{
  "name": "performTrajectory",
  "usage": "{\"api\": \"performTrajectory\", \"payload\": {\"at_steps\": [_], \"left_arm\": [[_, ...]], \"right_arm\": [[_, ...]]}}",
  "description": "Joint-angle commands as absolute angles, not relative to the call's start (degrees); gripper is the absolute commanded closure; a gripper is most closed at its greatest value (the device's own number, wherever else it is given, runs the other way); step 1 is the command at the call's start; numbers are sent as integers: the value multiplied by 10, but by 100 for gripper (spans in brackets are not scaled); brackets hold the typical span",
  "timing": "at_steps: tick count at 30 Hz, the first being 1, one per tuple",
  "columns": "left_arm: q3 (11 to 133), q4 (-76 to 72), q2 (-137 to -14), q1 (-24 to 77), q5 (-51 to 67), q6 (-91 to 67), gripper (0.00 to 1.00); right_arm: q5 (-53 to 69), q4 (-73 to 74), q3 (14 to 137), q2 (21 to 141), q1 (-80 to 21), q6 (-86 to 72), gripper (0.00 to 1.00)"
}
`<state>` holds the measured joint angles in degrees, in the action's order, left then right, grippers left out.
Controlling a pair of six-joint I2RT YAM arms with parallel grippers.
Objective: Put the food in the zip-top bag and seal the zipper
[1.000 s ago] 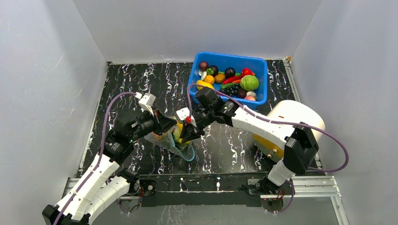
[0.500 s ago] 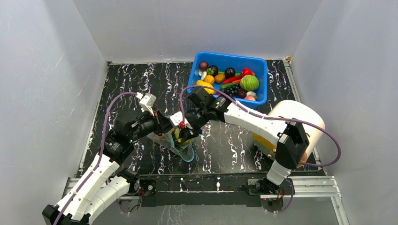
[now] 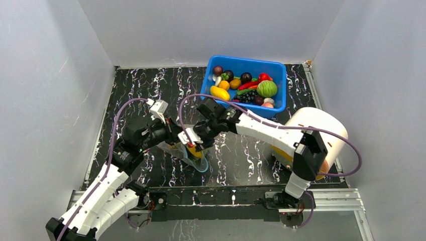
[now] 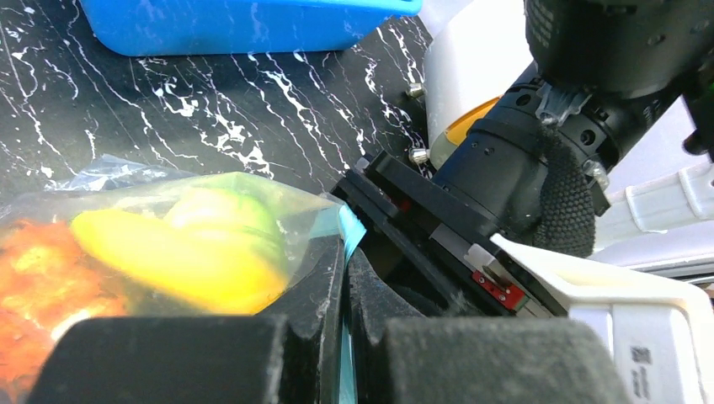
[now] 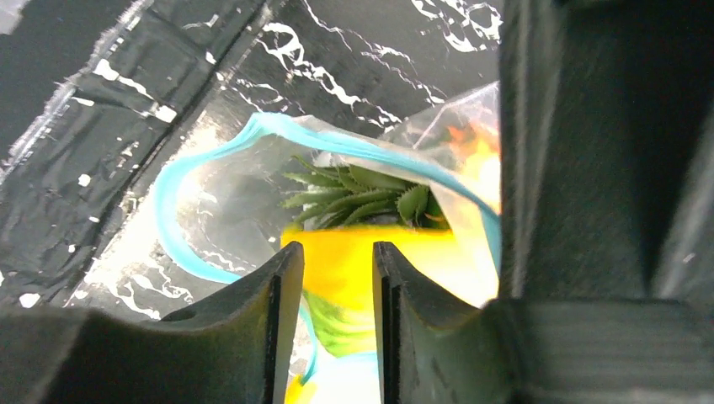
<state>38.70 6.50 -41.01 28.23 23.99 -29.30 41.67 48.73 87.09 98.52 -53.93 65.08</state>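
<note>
Top external view, Sam: I have the bag [image 3: 200, 163] on the surface [image 3: 140, 85] between my two arms, well short of the blue bin [image 3: 279, 75].

SAM: Who's holding it?

ME: My left gripper [image 4: 345, 282] is clamped on the rim, with the teal zipper [image 4: 352, 229] pinched between its fingers. The rest of the zipper hangs in a wide loop, so the mouth is open.

SAM: And the right?

ME: The right gripper [image 5: 337, 257] is nose-down over the mouth. On its wrist view the jaws stand a little apart and I see nothing pinched between them. A yellow piece [image 5: 421, 261] sits just beyond the tips, inside the bag, beside a pineapple [image 5: 362, 198] with green leaves. Through the plastic on the left wrist view there's an orange piece [image 4: 34, 278] too.

SAM: So which step?

ME: Filling, I'd say, right at letting a piece go. More food [image 3: 267, 89] lies in the bin, so I judge sealing isn't close.

SAM: Next move?

ME: Lift the right gripper straight out without snagging the zipper loop, keep the left one clamped so the bag doesn't slump, then reach for the bin. Sealing will want the two strips lined up first.
</note>
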Motion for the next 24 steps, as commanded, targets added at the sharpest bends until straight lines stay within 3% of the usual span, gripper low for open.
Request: {"api": "performTrajectory", "payload": {"at_steps": [1, 7, 16, 19, 24], "left_arm": [[407, 53, -393, 286, 258, -308, 100], [403, 49, -384, 286, 238, -309, 100], [399, 46, -366, 286, 201, -308, 100], [395, 43, -362, 285, 194, -304, 100], [400, 50, -359, 286, 180, -284, 100]], "right_arm": [[366, 336, 798, 898, -538, 609, 63], [341, 247, 724, 833, -539, 498, 62], [253, 23, 572, 714, -539, 150, 53], [204, 13, 576, 695, -538, 61, 49], [93, 61, 638, 694, -537, -96, 51]]}}
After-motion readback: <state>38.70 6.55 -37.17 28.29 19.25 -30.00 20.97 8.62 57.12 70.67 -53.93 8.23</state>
